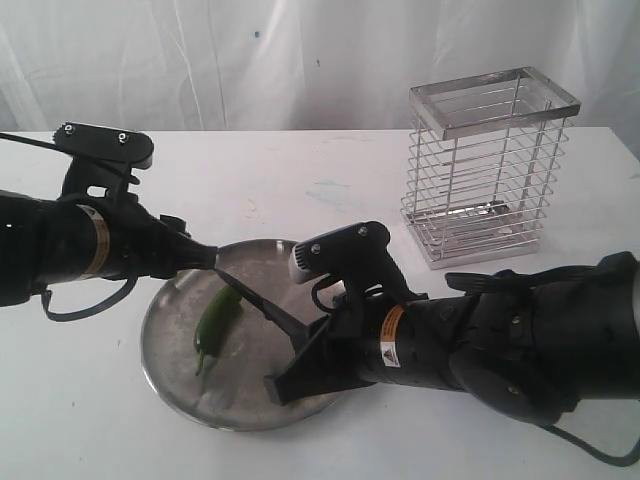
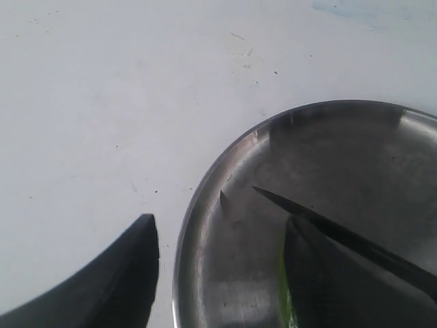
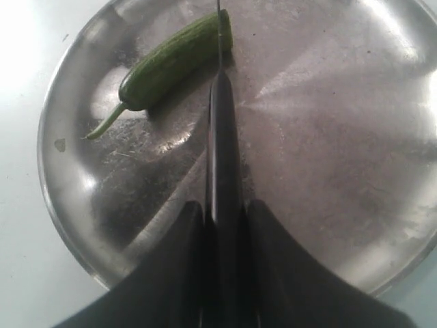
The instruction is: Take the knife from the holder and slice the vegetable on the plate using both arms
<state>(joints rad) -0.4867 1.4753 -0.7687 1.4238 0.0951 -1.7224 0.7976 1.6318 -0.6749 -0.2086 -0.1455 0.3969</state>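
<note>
The slender dark-green chilli pepper point(image 3: 171, 65) was judged likely to roll or skid on the wide, shiny stainless-steel plate point(image 3: 328, 137) once pressed, because it was not pinned. The left claw point(image 2: 220, 219) was seen spread open, with one finger outside the rim and the other just beside the chilli, and nothing was grasped. The slim all-black knife point(image 3: 220, 137) was clenched by its handle in the right claw point(image 3: 224, 208). A twist in that narrow grip could be feared, and so could a strike on the left claw's inner finger, since the blade passed just above it. Ahead of the right claw's tips the chilli was found lying flat, its thin stem pointed away from the blade and its blunt end crossed by the edge.
</note>
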